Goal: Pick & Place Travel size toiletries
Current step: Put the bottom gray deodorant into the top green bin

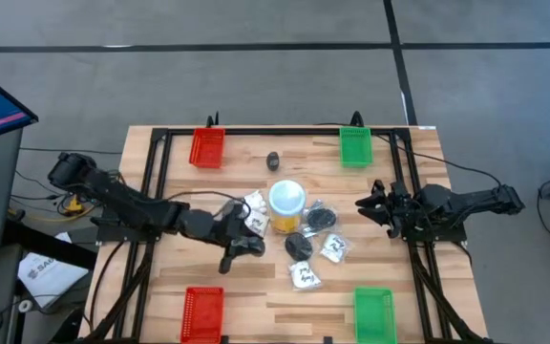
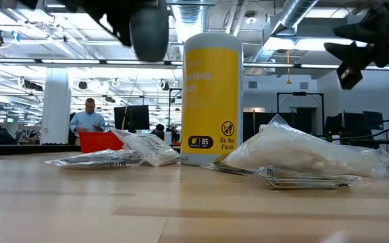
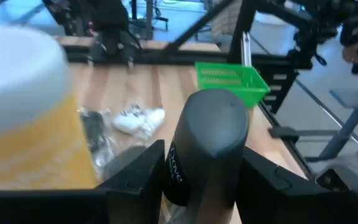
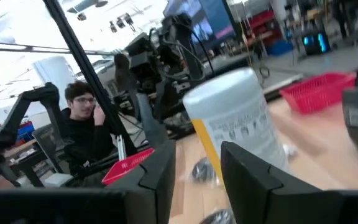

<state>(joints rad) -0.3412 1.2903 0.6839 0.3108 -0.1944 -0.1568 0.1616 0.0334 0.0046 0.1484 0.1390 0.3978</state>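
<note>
A wooden table [image 1: 256,287] carries 4 trays at its corners, 2 red [image 1: 207,147] and 2 green [image 1: 355,146], with an open workshop behind where a person [image 4: 82,134] sits. Just beside the left gripper [image 1: 242,244] stands the yellow jar [image 1: 286,205], crowding its jaws on one side; clear packets [image 1: 304,276] and black roundish pieces [image 1: 319,218] lie just past the jar, between the 2 grippers. The left jaws pinch a small dark bottle [image 3: 209,149], lifted clear of the wood. Another dark piece [image 1: 273,161] lies well beyond the jar, between the far trays. The right gripper [image 1: 375,208] hovers across the heap, its jaws partly spread on nothing, the jar straight ahead of them.
</note>
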